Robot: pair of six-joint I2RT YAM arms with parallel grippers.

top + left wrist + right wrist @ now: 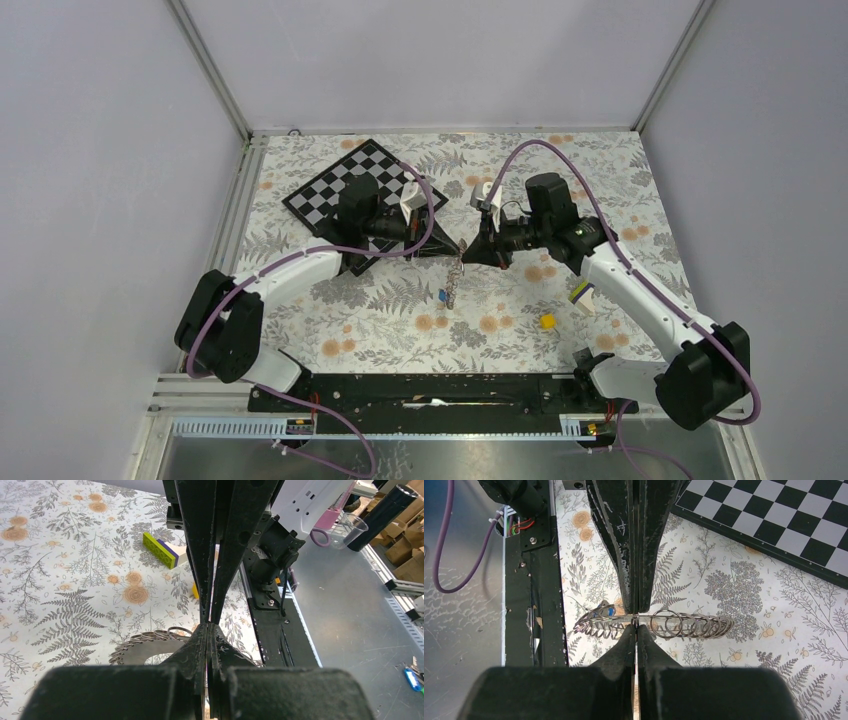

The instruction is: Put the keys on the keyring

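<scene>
The keyring [455,282] is a loop of fine metal coils hanging below the point where both grippers meet, above the table's middle. My left gripper [452,247] and right gripper [472,252] touch tip to tip, both shut on the keyring's top. In the right wrist view the coils [694,625] stretch sideways across the shut gripper [636,623], and the blue key [610,611] sits among the left coils. It also shows in the top view [443,296]. In the left wrist view the coils [145,639] curve behind the shut gripper [207,628]. The black key is hidden.
A chessboard [345,190] lies at the back left, under the left arm. A small yellow cube [547,321] and a purple-and-lime stick [580,293] lie on the floral cloth at the right, under the right arm. A black rail [430,390] runs along the near edge.
</scene>
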